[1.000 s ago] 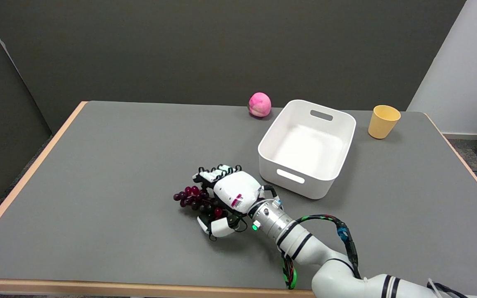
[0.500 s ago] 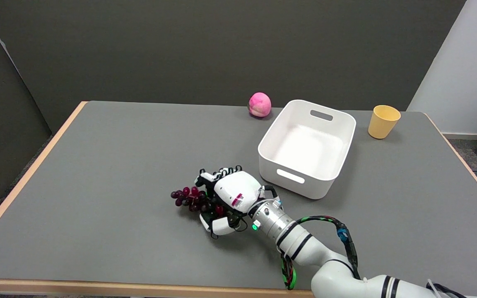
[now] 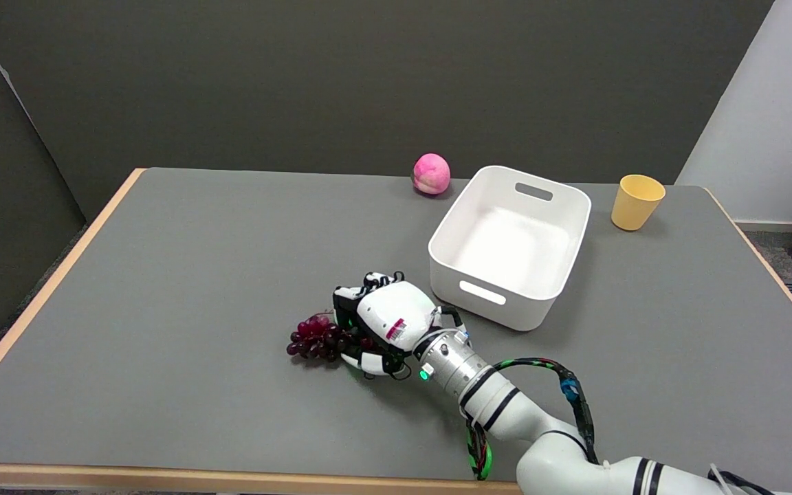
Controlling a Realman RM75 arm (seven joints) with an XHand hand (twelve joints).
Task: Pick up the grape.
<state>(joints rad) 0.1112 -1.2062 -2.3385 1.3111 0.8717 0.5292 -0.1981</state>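
The right hand (image 3: 383, 323) is curling its fingers around the right end of the grape bunch (image 3: 315, 338), just below the centre of the frame. The bunch is apparently lying on the table (image 3: 183, 275), so the grasp is being made but the lifting is not yet done. The fingertips are hidden under the hand, so how firmly they are pressing is hard to judge.

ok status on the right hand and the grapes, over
Right hand closed around the grapes. Bunch low at the table, lift not evident. Nothing in the way; white bin stands apart.
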